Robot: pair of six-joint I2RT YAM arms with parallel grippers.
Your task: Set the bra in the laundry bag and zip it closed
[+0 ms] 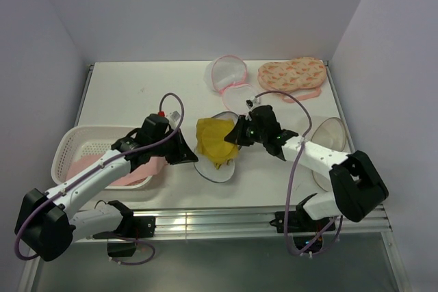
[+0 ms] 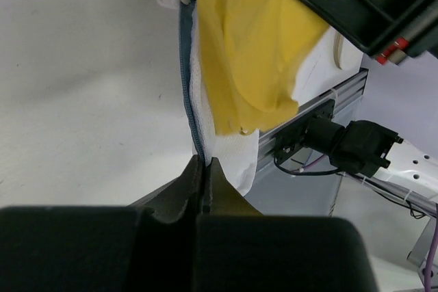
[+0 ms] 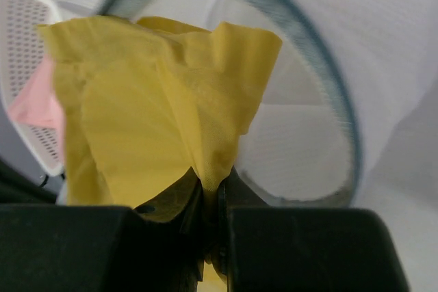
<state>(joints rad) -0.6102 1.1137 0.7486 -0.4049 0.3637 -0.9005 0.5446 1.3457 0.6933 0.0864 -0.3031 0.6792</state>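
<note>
The bra [image 1: 214, 139] is a crumpled yellow cloth hanging over the open laundry bag [image 1: 217, 170], a white mesh clamshell with a grey zip rim. My right gripper [image 1: 237, 135] is shut on an edge of the bra; in the right wrist view the yellow bra [image 3: 150, 100] rises from the right gripper [image 3: 211, 186] in front of the laundry bag's rim [image 3: 321, 66]. My left gripper [image 1: 192, 156] is shut on the bag's left rim. In the left wrist view the left gripper [image 2: 205, 162] pinches the grey zip rim [image 2: 185, 66], with the bra [image 2: 253, 46] just beyond.
A white basket [image 1: 79, 143] holding pink cloth [image 1: 130, 172] stands at the left. A pink-rimmed mesh bag [image 1: 228, 73] and a peach patterned padded piece [image 1: 292, 73] lie at the back. A beige-rimmed mesh bag lies by the right arm. The metal rail [image 1: 226, 220] marks the near edge.
</note>
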